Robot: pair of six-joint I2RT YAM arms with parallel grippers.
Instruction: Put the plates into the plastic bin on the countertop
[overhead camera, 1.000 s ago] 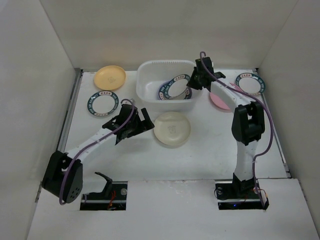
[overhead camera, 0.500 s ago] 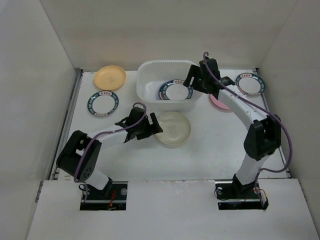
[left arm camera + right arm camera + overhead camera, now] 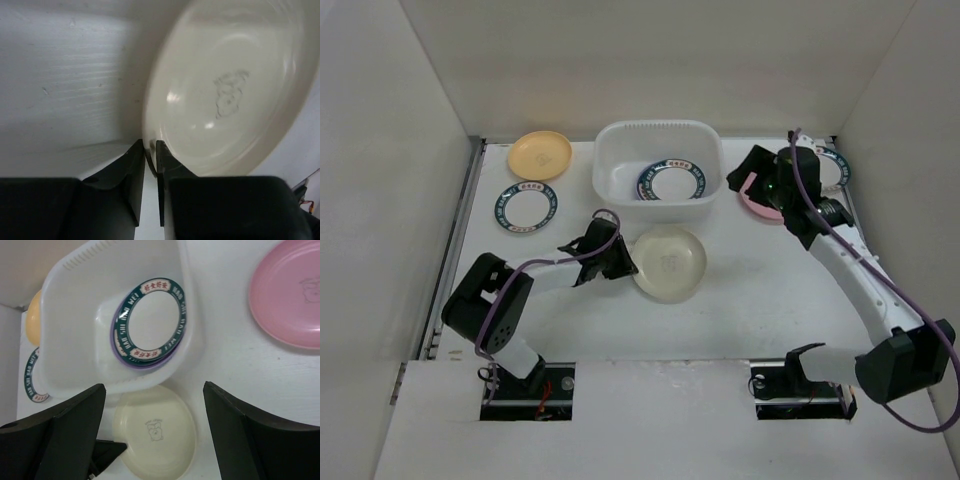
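White walls (image 3: 650, 60) fill the top and sides of the frame. A grey rail (image 3: 452, 250) runs down the left; a white board (image 3: 660, 420) spans the bottom.

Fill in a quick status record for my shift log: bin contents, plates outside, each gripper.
Bin contents: plastic bin holds two teal-rimmed plates atop a purple plate
Outside, on countertop: cream plate, pink plate, yellow plate, left teal-rimmed plate, right teal-rimmed plate
Left arm: left gripper shut on the cream plate's rim
Right arm: right gripper open, empty
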